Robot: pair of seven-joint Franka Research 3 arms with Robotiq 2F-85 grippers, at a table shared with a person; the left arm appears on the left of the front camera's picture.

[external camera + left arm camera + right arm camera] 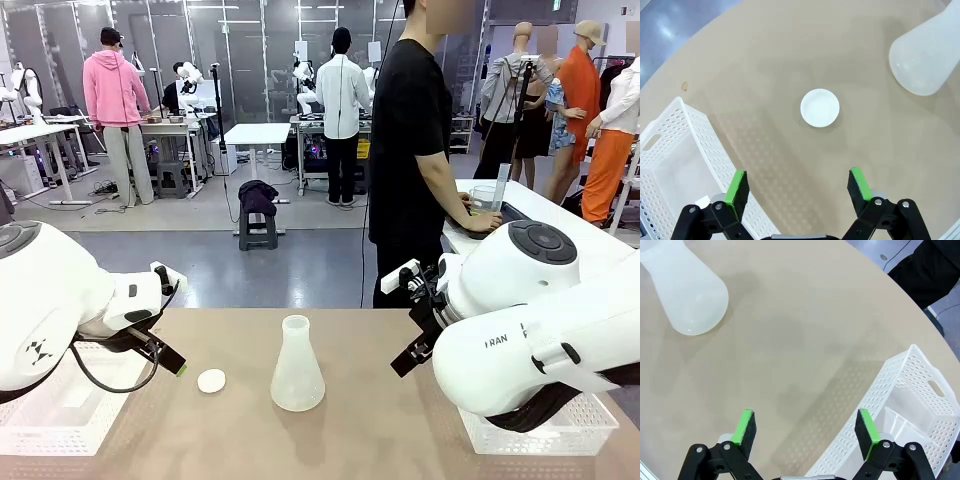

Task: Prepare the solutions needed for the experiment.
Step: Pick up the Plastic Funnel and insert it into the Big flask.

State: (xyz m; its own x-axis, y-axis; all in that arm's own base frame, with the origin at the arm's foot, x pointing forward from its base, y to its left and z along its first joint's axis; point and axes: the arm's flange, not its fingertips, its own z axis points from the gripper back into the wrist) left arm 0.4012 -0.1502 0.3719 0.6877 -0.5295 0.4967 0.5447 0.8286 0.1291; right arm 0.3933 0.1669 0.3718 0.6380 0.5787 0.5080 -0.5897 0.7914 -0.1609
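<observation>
Beyond my tan table [360,440] I see a glossy grey floor [200,255], a small white table [257,133] mid-room, a black stool [258,238] with dark cloth [257,198] on it, cluttered benches [165,130] behind, and glass-panelled walls [240,40] at the far end. The light is even and reflects off the floor.

Saw a small white stopper [211,380] flat on the tan table [380,445], white perforated left basket [50,425] and right basket [570,432] at its near corners, a person [410,130] in black beyond
</observation>
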